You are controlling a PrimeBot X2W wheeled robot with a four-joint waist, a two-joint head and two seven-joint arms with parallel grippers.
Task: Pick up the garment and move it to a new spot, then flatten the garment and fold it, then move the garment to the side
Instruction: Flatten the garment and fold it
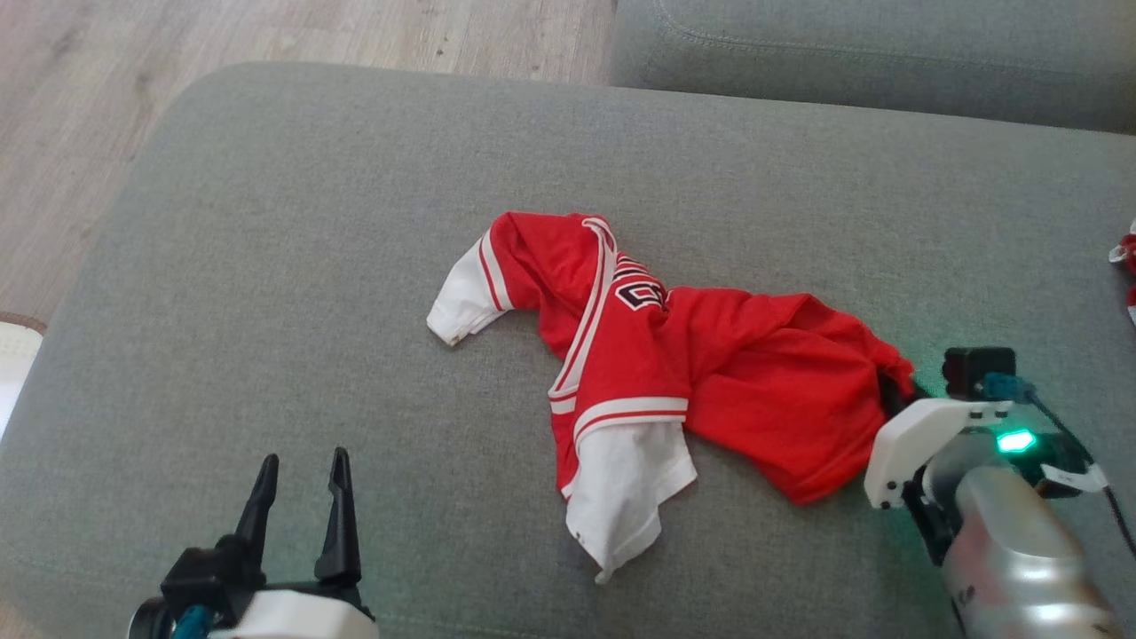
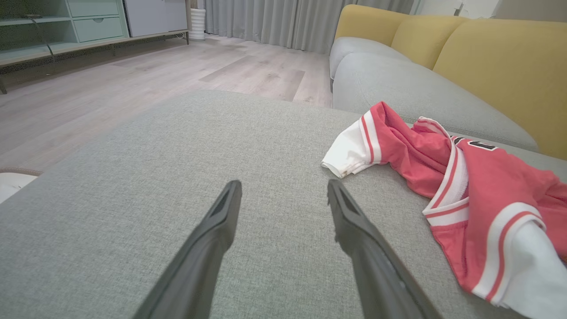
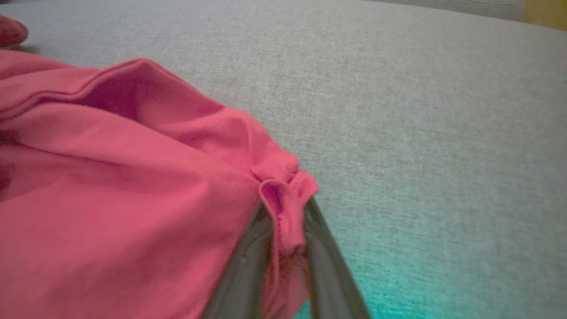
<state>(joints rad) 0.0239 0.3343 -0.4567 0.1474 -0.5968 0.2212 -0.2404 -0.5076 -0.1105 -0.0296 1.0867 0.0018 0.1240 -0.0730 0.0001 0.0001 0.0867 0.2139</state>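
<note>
Right hand, clenched on a bunched edge fold of the red garment crumpled mid-seat on the grey sofa, should lift slowly so the thin pinch holds, while the left hand hangs released nearby.

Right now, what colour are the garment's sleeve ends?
White sleeve ends, with red stripes where they meet the red garment. Clearest in the head view.

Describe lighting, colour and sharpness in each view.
Head view: sharp, evenly lit; a green lamp on the right wrist tints the cushion nearby. Left wrist view: sharp, wide-angle stretch, garment washed to pink. Right wrist view: soft close-up, teal glow on the cushion beside the right gripper, shut on the garment.
</note>
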